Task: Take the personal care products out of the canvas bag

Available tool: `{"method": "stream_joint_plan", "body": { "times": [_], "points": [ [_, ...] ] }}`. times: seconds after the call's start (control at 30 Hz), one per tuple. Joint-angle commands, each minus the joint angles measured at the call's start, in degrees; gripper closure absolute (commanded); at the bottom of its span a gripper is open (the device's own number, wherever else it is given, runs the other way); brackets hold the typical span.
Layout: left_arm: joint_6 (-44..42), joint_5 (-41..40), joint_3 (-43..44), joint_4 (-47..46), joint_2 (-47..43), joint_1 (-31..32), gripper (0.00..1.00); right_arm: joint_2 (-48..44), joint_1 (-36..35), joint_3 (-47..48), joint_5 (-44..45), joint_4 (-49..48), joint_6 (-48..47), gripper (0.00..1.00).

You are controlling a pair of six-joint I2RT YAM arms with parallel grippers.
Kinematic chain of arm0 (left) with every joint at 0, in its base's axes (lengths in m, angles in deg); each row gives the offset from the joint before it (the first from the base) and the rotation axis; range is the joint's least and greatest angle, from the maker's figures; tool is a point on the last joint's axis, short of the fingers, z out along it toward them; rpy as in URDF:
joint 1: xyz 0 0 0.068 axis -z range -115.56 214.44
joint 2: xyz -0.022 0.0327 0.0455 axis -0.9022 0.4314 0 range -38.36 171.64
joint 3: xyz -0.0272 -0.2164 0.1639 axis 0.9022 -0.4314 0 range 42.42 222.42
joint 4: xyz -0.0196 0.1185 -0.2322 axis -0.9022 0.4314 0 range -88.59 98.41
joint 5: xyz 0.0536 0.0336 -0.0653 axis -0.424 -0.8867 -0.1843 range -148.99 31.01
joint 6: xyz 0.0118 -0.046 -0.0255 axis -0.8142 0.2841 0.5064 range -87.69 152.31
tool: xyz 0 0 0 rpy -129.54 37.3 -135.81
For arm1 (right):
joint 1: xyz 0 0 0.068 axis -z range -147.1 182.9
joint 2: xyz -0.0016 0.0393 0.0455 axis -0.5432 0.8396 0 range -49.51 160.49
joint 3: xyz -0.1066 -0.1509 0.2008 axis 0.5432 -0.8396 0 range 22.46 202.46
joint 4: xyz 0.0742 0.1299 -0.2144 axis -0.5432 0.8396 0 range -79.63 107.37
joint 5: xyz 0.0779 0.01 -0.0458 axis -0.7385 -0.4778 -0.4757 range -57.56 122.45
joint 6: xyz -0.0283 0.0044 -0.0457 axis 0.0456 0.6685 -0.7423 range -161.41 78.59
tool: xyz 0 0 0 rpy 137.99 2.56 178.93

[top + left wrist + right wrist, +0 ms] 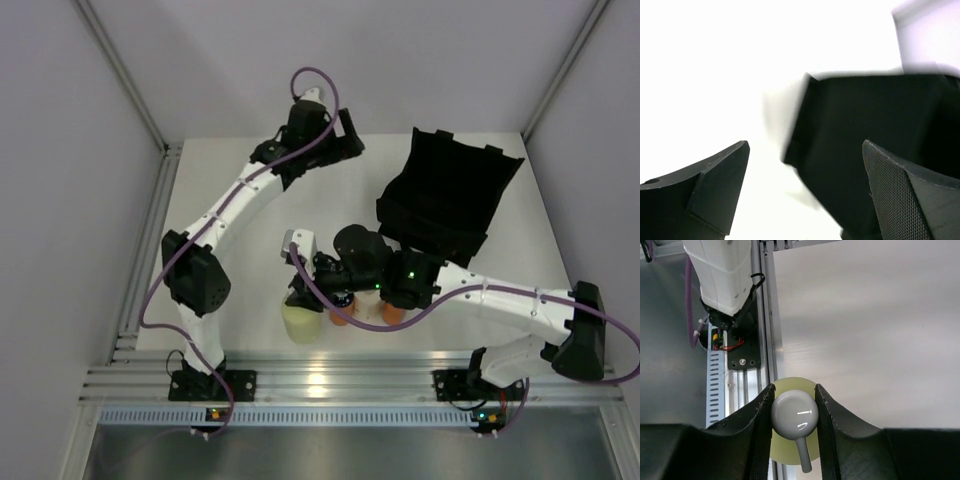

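Canvas bag (447,195), black and floppy, sits on the far right part of the white table (250,300) in the top view. The left gripper (347,142) hovers just left of the bag, apart from it. The right gripper (299,296) reaches across the near edge onto the yellow-green bottle (303,323), and two orange bottles (341,316) stand just beside it under the arm.

From the left wrist, the left gripper (807,195) has its jaws spread wide with nothing between them; the bag (865,140) shows at the right of the background, blurred.

From the right wrist, the right gripper (794,402) is clamped on the white pump top (794,415) of the yellow-green bottle (787,452), which is held in the air near the table's front rail.
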Motion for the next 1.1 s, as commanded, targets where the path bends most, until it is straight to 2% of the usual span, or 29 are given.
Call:
{"method": "stream_joint_plan", "body": {
  "times": [0.0,0.13,0.27,0.53,0.87,1.07],
  "points": [
    [3.23,-1.91,-2.48,-0.98,-7.19,-7.31,0.01,-2.04,-1.14,1.11,1.68,-13.51,0.15,1.0],
    [4.2,-3.66,-6.79,-0.9,-12.72,-13.72,0.01,-0.9,-1.06,-0.21,3.26,-16.59,0.85,1.0],
    [3.68,-6.39,-11.79,1.47,-16.78,-16.37,0.01,0.59,-1.14,-1.09,4.66,-18.43,1.12,1.0],
    [1.48,-11.67,-19.89,6.04,-25.21,-18.74,0.01,4.28,-1.05,-3.11,11.7,-22.65,0.15,1.0],
    [-1.59,-12.72,-27.88,11.23,-31.37,-20.77,0.01,9.29,-1.05,-6.62,17.77,-29.77,-0.73,1.0],
    [-1.77,-12.46,-29.21,12.29,-32.34,-20.86,0.01,10.35,-1.14,-10.66,19.53,-35.66,1.73,1.0]
  ]
}}
